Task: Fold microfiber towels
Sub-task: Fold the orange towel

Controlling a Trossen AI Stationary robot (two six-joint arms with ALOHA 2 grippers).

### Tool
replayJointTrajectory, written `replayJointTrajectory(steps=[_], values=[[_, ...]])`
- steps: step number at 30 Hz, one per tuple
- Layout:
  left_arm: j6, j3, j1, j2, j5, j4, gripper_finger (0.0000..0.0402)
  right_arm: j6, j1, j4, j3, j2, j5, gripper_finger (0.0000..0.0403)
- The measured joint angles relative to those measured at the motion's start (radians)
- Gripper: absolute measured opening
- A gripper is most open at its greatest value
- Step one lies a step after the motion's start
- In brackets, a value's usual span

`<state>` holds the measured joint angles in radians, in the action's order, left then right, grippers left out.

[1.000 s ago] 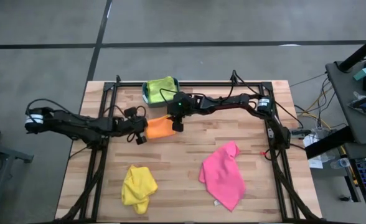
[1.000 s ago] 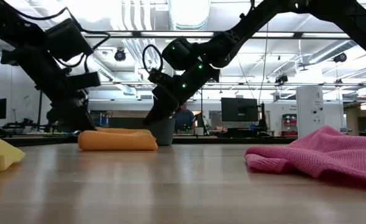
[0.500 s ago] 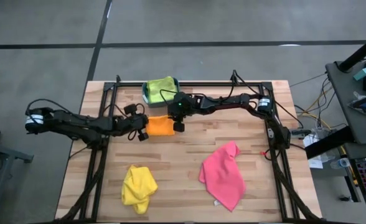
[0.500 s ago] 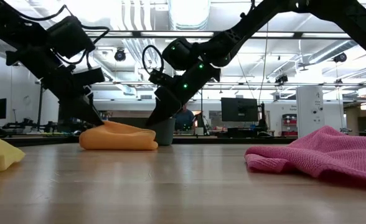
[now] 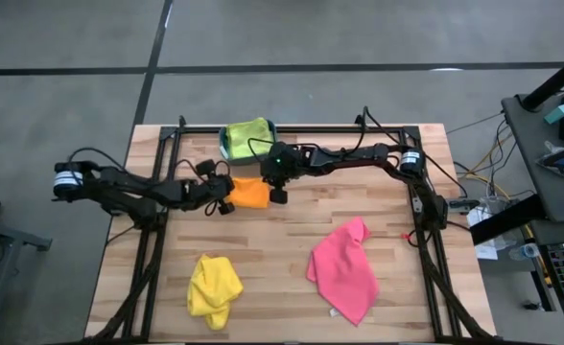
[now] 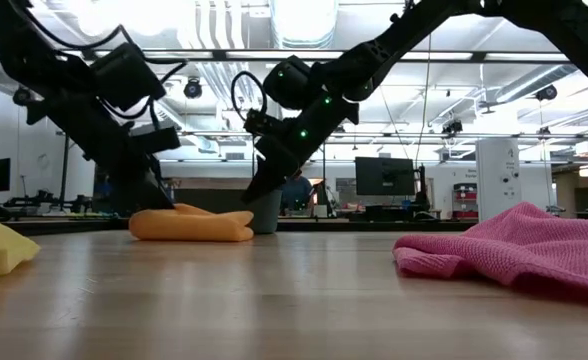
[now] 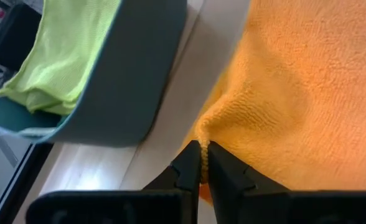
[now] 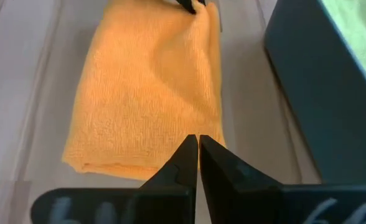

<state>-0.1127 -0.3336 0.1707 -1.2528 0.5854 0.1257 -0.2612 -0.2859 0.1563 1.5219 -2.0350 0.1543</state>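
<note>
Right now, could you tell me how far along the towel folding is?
Done: a lime green towel lies in the teal bin. In hand: the orange towel, folded small, pinched by the left gripper; the right gripper is shut above it. Left: the yellow towel and pink towel, both unfolded.

The place is a robotics lab or open workshop hall. A butcher-block wooden desk (image 5: 292, 259) stands on a grey concrete floor (image 5: 71, 57), and beyond it dark computer monitors (image 6: 385, 177), a white cabinet (image 6: 497, 178), exposed ceiling ducts (image 6: 217, 25) and strip lights (image 6: 304, 15) show.
</note>
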Motion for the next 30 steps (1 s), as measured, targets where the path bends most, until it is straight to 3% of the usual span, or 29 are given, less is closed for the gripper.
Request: replayJointTrajectory(steps=[13, 23, 30], values=[[-0.024, -0.001, 0.02, -0.114, 0.009, 0.098, 0.0028, -0.008, 0.006, -0.006, 0.0, -0.021, 0.003, 0.0009], [-0.033, -0.001, 0.02, -0.017, 0.048, 0.094, 0.0114, -0.001, 0.048, -0.026, 0.0, -0.018, 0.015, 0.0009], [-0.026, -0.002, 0.02, 0.066, 0.049, 0.058, 0.0138, 0.0, 0.103, -0.089, 0.0, -0.054, 0.049, 0.0009]])
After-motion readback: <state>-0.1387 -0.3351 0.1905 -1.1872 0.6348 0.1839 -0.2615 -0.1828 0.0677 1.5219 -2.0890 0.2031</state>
